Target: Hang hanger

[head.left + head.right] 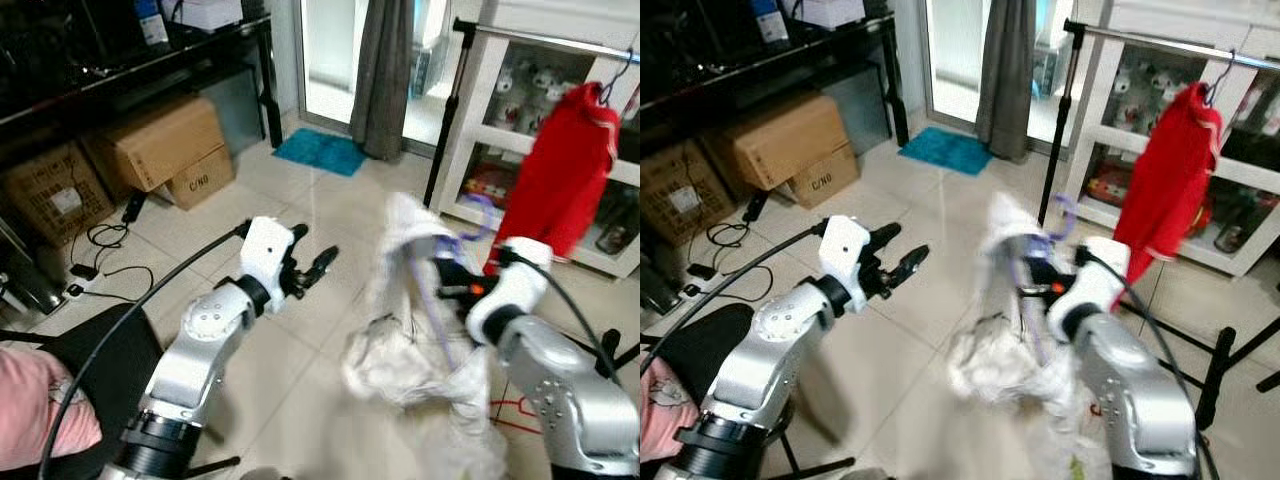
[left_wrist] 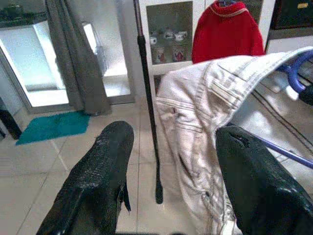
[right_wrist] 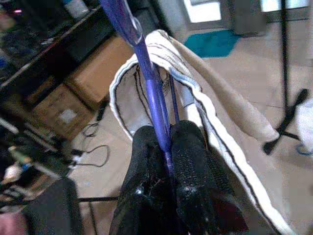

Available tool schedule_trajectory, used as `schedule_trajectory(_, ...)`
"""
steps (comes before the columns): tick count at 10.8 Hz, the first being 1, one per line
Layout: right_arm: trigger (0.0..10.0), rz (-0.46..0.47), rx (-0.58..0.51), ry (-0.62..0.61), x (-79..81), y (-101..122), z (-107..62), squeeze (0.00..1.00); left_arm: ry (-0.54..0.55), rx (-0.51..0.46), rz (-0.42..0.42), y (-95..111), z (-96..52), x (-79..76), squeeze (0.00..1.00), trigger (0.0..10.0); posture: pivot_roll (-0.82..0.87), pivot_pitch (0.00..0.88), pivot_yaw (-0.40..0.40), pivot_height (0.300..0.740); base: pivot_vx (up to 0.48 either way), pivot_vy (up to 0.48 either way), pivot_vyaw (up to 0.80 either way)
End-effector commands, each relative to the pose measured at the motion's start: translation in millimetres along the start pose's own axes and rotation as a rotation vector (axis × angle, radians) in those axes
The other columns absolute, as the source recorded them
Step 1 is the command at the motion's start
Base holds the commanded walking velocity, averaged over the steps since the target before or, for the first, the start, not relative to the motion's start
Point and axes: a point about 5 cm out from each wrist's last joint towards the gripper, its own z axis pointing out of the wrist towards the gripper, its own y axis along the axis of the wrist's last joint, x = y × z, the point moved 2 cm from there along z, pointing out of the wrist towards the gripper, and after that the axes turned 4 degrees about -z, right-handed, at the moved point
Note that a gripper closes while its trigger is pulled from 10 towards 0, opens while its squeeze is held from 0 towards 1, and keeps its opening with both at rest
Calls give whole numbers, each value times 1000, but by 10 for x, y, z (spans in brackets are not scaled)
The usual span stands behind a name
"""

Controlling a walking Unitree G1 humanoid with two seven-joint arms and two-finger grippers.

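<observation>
My right gripper is shut on a purple hanger, its fingers clamped around the thin shaft. A white garment hangs from that hanger, drooping toward the floor in front of me. The hanger's hook curls up just above my right gripper, well below the bar of the clothes rail at the upper right. A red garment hangs from that rail on its own hanger. My left gripper is open, held up left of the white garment with nothing between its fingers.
The rail's black upright pole stands just behind the white garment, in front of a white display cabinet. Cardboard boxes and cables line the left wall. A teal mat lies by the curtain. A black chair stands at lower left.
</observation>
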Motion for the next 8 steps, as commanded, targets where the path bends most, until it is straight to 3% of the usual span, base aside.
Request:
schedule_trajectory(1,0,-27,-112,52,79,231,3,0,-22,-7,28,50,52,-11,0,10000,-10,0,58,740,0,0,0)
schedule_trajectory(4,0,-29,-164,121,159,314,-15,0,-1,-51,66,169,200,53,0,10000,-12,0,55,740,0,0,0)
schedule_trajectory(6,0,-49,-191,149,182,342,-61,0,-65,-65,22,196,277,-37,0,10000,-30,0,82,740,0,0,0)
schedule_trajectory(7,0,-50,-199,151,177,357,-73,0,-79,-68,20,204,292,-56,1000,10000,-29,0,83,740,0,0,0)
schedule_trajectory(8,0,-43,-229,167,166,406,-88,0,-43,-78,83,264,359,26,1000,10000,-27,0,87,740,0,0,0)
